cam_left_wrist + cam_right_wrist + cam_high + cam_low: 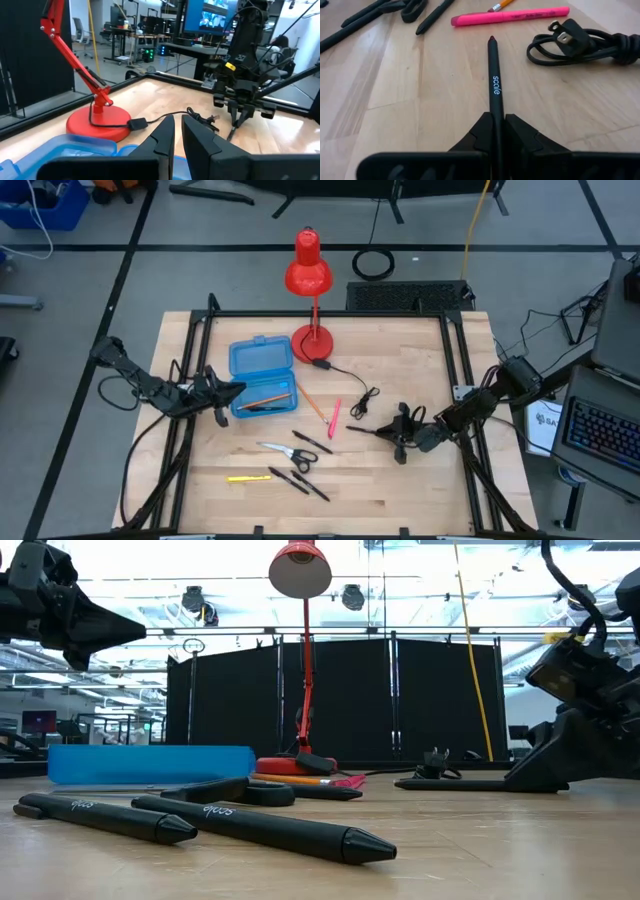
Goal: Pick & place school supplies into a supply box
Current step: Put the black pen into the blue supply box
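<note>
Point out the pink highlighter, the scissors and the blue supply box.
pink highlighter (512, 16): right wrist view, middle of its barrel.
scissors (284, 450): high view, where the silver blades meet the black handles.
blue supply box (260, 358): high view, centre of its opened lid.

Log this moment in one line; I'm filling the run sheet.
right gripper: fingers shut on black pen, low at the table | left gripper: shut, empty, beside supply box | scissors on table
</note>
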Action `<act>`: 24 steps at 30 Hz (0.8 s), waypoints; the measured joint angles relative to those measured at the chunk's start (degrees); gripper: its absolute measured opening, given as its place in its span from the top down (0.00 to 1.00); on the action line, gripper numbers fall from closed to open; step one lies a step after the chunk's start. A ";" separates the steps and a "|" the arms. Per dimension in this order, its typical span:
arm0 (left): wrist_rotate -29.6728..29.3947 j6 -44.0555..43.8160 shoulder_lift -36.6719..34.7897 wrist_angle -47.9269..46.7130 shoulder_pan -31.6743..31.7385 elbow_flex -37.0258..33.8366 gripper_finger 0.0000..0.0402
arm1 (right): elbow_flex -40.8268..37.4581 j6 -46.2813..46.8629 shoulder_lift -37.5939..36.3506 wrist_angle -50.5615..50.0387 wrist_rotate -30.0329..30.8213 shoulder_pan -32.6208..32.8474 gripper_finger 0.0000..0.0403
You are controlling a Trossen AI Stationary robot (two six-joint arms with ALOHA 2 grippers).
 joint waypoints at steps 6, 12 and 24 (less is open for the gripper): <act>0.38 -0.50 0.00 -0.07 0.00 0.00 0.91 | 0.17 -2.71 0.00 1.73 -1.69 -1.63 0.95; 0.52 -1.16 0.00 -0.05 0.00 0.00 0.91 | 0.72 -4.50 -0.04 2.19 -5.30 -4.80 0.95; 0.52 -2.34 0.00 -0.18 0.00 0.00 0.91 | 0.72 -10.96 -3.02 3.06 -8.45 -9.96 0.95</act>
